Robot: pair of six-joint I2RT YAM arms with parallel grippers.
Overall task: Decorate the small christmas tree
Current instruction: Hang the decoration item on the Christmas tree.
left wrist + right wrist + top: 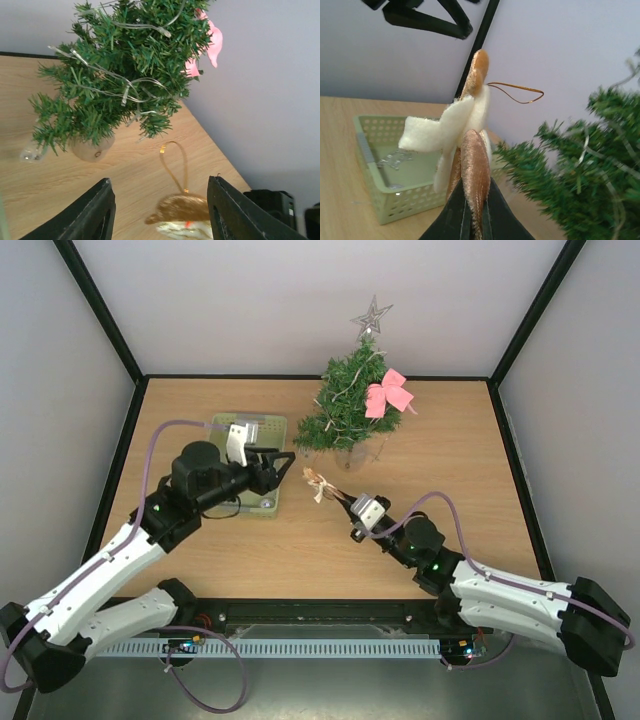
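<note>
Two arms over the table (455, 480), and I'm looking at my margins first. The small christmas tree (345, 412) stands upright at the back middle, close to the rear wall, with a silver star (372, 316) on its tip, a pink bow (388, 393) on its right side and a clear light string (125, 85) draped through the branches.

Just left of it is the pale green basket (272, 430), its right rim near the lowest branches. My left arm lies over most of that basket.

The left gripper (288, 464) points right towards the trunk. Its jaws stand apart with nothing clamped. In its wrist view the gold and white ornament (317, 483) sits between the two fingers (95, 212), low in frame, its gold loop arcing up towards the tree.

The right gripper (336, 496) is clenched on that ornament's lower end and holds it up, front-left of the tree's base and clear of the needles.

The room there is tight: branches, basket rim and both sets of fingers crowd one patch. To the right of the tree there is bare pale wood out to the black-framed edge. Plain light walls stand on three sides.
</note>
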